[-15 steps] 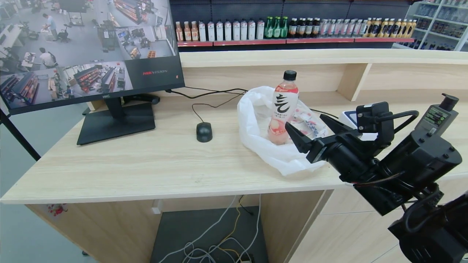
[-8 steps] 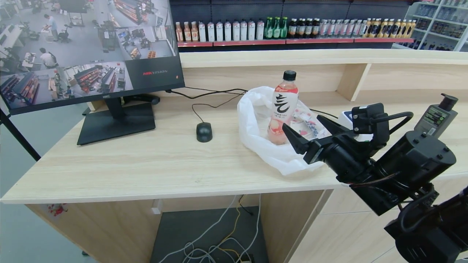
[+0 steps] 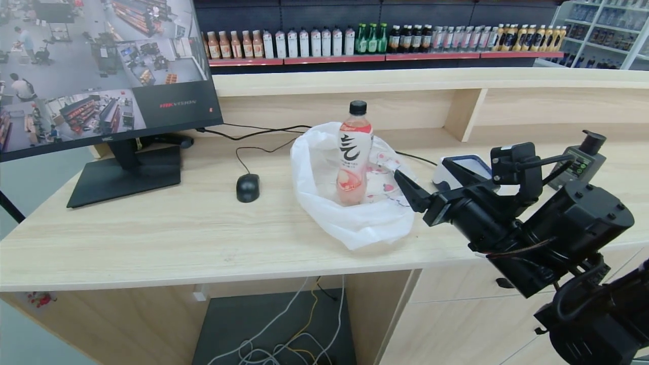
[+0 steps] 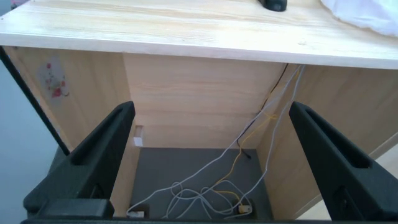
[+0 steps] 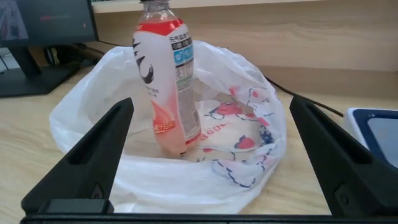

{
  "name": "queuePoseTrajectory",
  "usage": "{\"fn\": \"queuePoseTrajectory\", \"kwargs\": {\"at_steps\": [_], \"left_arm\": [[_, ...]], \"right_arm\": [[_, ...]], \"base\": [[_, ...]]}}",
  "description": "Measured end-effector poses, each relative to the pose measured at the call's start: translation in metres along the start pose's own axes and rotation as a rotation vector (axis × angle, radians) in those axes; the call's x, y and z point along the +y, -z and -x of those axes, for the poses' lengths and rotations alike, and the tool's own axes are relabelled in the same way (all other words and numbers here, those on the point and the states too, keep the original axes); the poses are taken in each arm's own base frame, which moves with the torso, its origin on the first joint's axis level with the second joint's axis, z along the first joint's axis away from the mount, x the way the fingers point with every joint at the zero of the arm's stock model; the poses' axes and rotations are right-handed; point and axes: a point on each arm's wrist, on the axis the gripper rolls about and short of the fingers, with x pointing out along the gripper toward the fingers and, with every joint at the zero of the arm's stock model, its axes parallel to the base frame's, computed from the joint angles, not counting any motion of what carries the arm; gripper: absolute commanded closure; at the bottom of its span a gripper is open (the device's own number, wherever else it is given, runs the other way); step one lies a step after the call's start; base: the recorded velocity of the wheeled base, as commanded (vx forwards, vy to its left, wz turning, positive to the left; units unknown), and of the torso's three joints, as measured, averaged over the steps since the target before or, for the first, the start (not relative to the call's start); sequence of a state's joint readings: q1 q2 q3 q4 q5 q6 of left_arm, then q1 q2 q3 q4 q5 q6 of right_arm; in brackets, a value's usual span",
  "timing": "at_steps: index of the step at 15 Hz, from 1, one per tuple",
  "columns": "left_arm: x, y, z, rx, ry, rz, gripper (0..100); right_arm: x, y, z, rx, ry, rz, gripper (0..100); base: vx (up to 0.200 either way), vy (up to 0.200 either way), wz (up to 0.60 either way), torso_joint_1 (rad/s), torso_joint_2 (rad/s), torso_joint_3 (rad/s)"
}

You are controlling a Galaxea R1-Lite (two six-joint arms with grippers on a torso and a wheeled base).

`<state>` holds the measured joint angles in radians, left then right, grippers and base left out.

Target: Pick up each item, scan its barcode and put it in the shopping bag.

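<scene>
The right pincer is open and holds nothing. Just ahead of it the bottle stands up in the bag on the counter. That step looks done, so it should back straight out, wide open, and not snag the bag or tip the bottle.

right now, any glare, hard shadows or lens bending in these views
Head view: the counter edges bow slightly, wide-lens bending; soft shadow by the mouse. Right wrist view: bottle and shopping bag evenly lit, no strong glare. Left wrist view: dimmer under the counter.
</scene>
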<state>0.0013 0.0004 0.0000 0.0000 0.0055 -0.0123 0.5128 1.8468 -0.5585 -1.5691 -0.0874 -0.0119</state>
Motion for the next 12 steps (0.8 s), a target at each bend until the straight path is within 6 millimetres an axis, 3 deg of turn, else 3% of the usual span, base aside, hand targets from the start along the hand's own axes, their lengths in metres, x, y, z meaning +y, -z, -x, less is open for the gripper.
{"fn": "queuePoseTrajectory", "kwargs": {"at_steps": [12], "left_arm": [[0.0, 0.0, 0.0, 0.0, 0.0, 0.003, 0]], "right_arm": [[0.0027, -0.0066, 0.0074, -0.008, -0.011, -0.004, 0]], "base": [[0.0, -0.2, 0.0, 0.004, 0.0, 0.002]]}}
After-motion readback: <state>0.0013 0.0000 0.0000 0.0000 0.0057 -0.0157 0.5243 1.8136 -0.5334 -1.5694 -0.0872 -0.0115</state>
